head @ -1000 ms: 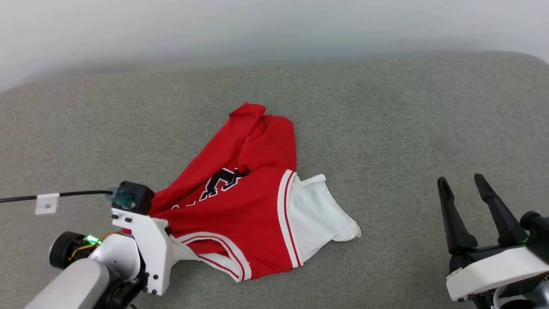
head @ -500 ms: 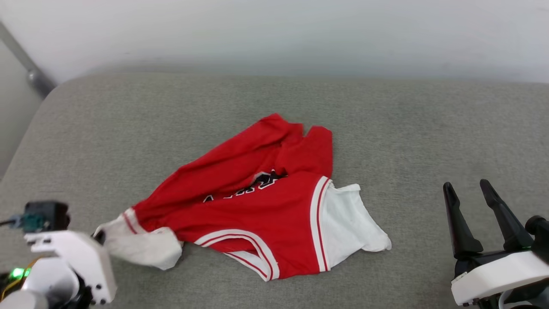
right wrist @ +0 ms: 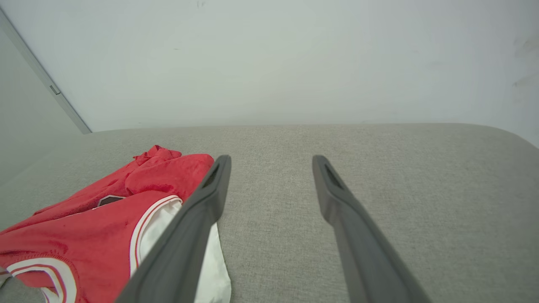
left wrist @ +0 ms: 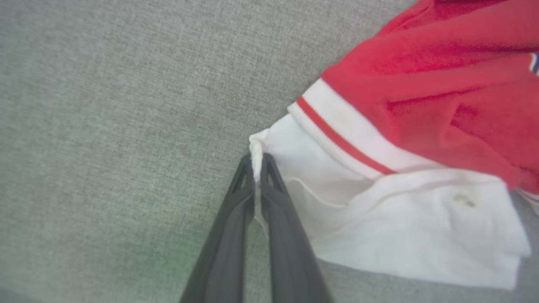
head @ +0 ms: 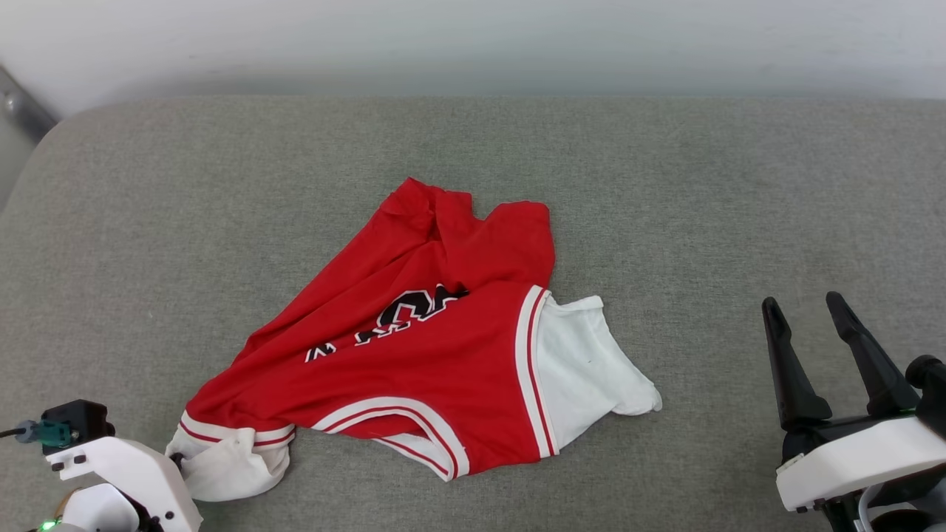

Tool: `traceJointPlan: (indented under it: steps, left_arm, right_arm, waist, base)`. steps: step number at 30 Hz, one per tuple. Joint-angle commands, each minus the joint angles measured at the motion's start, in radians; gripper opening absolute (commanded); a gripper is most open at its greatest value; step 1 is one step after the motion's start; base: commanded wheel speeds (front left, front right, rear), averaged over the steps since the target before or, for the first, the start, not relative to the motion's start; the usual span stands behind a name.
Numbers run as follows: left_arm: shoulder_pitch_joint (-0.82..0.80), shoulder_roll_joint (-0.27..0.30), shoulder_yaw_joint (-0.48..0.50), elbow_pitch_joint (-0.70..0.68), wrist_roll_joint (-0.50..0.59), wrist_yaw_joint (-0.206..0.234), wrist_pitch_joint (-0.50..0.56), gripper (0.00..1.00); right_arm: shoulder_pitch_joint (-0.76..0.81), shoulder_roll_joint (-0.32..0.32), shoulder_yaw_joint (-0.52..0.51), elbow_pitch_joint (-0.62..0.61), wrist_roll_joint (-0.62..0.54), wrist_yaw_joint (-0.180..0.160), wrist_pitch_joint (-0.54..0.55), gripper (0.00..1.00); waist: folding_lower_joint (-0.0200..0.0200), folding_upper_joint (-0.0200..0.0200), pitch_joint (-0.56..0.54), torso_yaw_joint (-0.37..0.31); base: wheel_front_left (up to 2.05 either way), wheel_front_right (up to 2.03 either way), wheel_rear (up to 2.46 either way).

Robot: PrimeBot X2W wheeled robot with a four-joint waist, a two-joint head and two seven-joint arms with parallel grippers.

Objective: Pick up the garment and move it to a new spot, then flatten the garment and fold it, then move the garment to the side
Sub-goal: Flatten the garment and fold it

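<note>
Grey woven fabric covered the padded bench (head: pixel 739 185), which ran back to a pale wall (head: pixel 443 37). At the lower left of the head view, the left gripper (left wrist: pixel 257 162) had its jaws pressed together on the hem edge of the white left sleeve (head: pixel 229 465). The wrist view showed a thin fold of that cloth nipped between the tips, low over the bench. From there, the garment (head: pixel 414 355), a red T-shirt, lay on the middle of the bench. It lay slantwise and rumpled, with its body bunched in ridges toward the far side. The black lettering (head: pixel 399 321) on its chest was partly buried in a crease. The striped collar (head: pixel 399 421) faced the near edge, and the other white sleeve (head: pixel 584 362) lay to the right, creased and partly covered by the red body. Well apart from it, at the lower right, the right gripper (head: pixel 802 300) hovered with its jaws spread wide and nothing between them.

The step in hand looked like the first one, taking up the shirt to shift it, since one sleeve was held and the cloth was nowhere near flat. The next move probably called for the left arm to carry the sleeve clear without letting the thin pinch slip. The right gripper would also need to reach across to the free sleeve or shoulder, so the shirt could be drawn out evenly between both arms.
</note>
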Motion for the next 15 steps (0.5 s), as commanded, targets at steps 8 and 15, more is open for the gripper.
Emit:
traceJointPlan:
  steps: [8,15]
  left_arm:
    - [-0.059,-0.065,0.009,0.094,0.054,-0.022,-0.187,1.00]
    - [-0.074,-0.074,-0.021,0.024,0.143,0.006,-0.286,1.00]
  right_arm:
    - [0.012,0.001,-0.014,0.007,-0.008,0.000,0.007,1.00]
    - [0.043,0.001,-0.014,0.014,0.005,0.000,0.019,1.00]
  waist:
    - [0.0000,0.0000,-0.063,-0.011]
    - [0.0000,0.0000,-0.131,-0.002]
  base:
    - [0.00,0.00,0.00]
    - [0.00,0.00,0.00]
